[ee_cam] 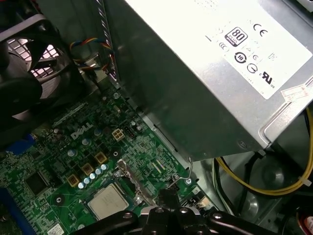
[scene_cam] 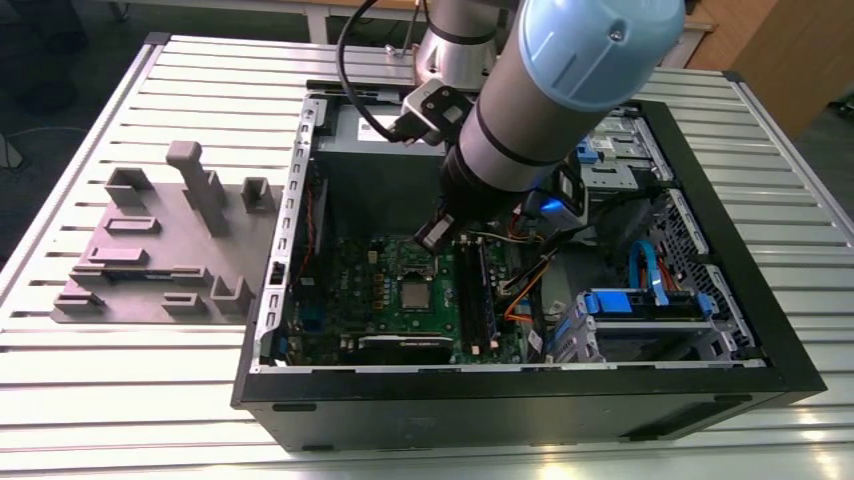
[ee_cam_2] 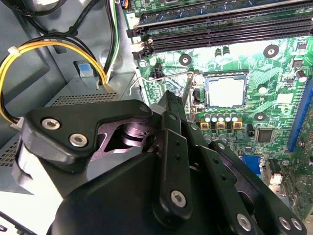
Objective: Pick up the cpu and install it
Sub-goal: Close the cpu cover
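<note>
The cpu (ee_cam: 108, 200), seated in its socket, looks light, stiff and fragile, best edge-held; the gripper (ee_cam: 168, 198) seems shut, empty.

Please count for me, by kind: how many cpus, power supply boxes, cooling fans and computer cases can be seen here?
cpu: 1
power supply box: 1
cooling fan: 1
computer case: 1
Total: 4
</note>
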